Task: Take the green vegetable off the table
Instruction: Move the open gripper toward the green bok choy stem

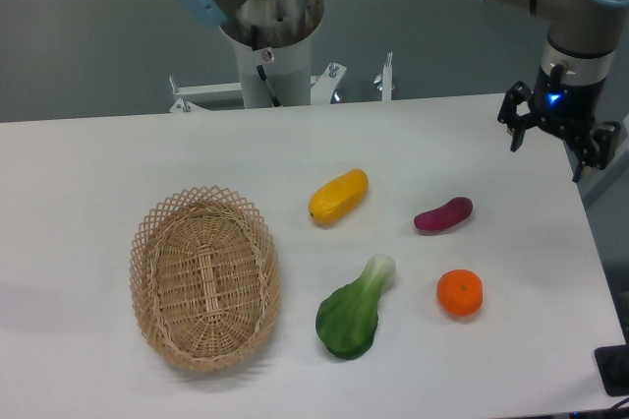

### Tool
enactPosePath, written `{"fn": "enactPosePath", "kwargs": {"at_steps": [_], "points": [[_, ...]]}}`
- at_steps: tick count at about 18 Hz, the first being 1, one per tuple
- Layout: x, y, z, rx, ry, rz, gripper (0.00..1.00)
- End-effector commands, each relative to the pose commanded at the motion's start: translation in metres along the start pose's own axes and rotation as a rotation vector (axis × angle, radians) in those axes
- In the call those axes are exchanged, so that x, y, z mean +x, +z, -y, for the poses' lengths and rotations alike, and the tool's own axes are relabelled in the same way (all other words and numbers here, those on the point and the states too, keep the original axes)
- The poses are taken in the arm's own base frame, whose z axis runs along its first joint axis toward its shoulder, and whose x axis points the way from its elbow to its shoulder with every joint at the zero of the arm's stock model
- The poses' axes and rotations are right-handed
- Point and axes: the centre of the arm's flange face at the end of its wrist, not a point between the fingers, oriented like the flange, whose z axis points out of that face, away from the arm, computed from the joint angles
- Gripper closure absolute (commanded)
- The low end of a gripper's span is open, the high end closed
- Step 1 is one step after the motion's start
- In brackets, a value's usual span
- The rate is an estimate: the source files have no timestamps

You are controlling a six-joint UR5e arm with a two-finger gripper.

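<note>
green vegetable (pixel 352 309): dark leaf, pale stem | gripper (pixel 548 150): spread wide, holding nothing

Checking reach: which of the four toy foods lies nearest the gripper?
The purple vegetable. It lies closest below the gripper; the orange, yellow fruit and green vegetable lie farther off.

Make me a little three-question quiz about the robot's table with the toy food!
1. True or false: the green vegetable lies inside the wicker basket.
2. Which toy lies nearest the orange? A) yellow fruit B) purple vegetable
3. Fill in: the gripper hovers open above the table's far ____ corner.

Key: 1 false; 2 B; 3 right.
</note>
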Motion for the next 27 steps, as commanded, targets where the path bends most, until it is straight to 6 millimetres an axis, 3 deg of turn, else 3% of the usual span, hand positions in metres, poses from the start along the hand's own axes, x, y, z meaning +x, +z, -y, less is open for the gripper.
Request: {"fn": "enactPosePath", "kwargs": {"at_steps": [9,13,17,24,27], "points": [[0.005,0.007,0.002,0.006,-0.011,-0.014,0.0],[0.016,0.018,0.025,0.012,-0.05,-0.033,0.0],[0.028,0.029,0.066,0.019,-0.111,-0.032,0.0],[0.082,0.089,0.124,0.04,-0.117,-0.026,0.0],[0.095,0.12,0.147,0.034,-0.125,-0.082,0.0]]}}
